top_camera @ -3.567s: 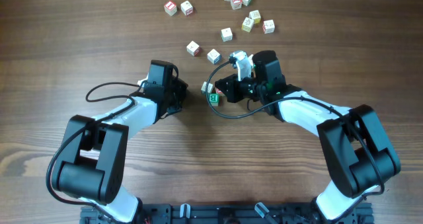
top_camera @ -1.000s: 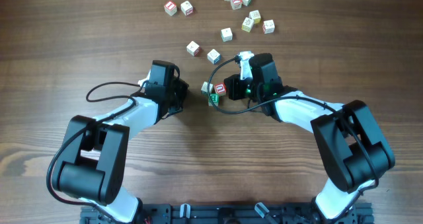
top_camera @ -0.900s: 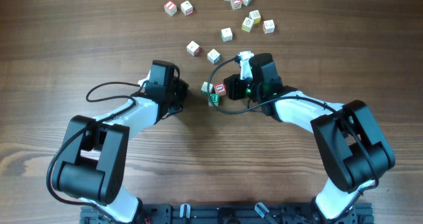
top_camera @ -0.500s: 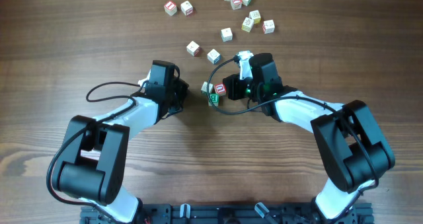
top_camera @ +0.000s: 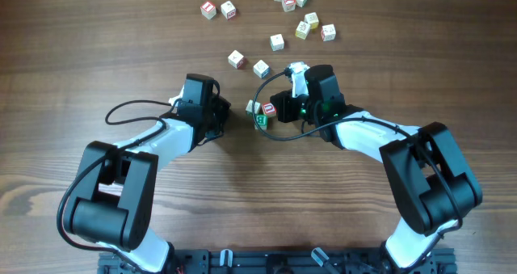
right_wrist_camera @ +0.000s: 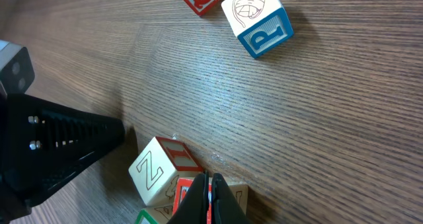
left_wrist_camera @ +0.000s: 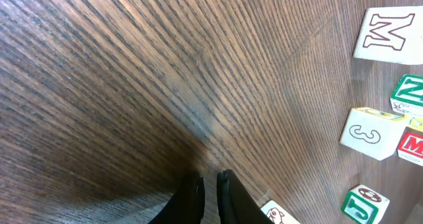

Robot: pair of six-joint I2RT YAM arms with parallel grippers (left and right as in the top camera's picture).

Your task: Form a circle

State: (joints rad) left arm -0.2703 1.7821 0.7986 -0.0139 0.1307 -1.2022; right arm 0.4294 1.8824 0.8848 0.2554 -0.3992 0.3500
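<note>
1. Left gripper (left_wrist_camera: pixel 208 186): fingers almost pressed together with nothing between them, low over the bare dark wood-grain table (top_camera: pixel 121 48). Position matches the earliest overhead frame.
2. Right gripper (right_wrist_camera: pixel 206 184): fingers pressed together, pinching nothing. The tips sit over the cluster's edge; contact cannot be told.
3. Cluster of three small pale wooden alphabet cubes (top_camera: pixel 260 121) lies between the two grippers. In the earliest frame the right gripper partly hides the red one. The red-faced cube (top_camera: pixel 268 108) now sits against the other two, and the right arm has shifted toward the far side. Nothing moves over the last second.
4. Judgement: the cluster is a possible first arc. No ring exists yet.
5. Farther out, the scattered loose cubes (top_camera: pixel 277 41) are unmoved and well apart from the cluster.
</note>
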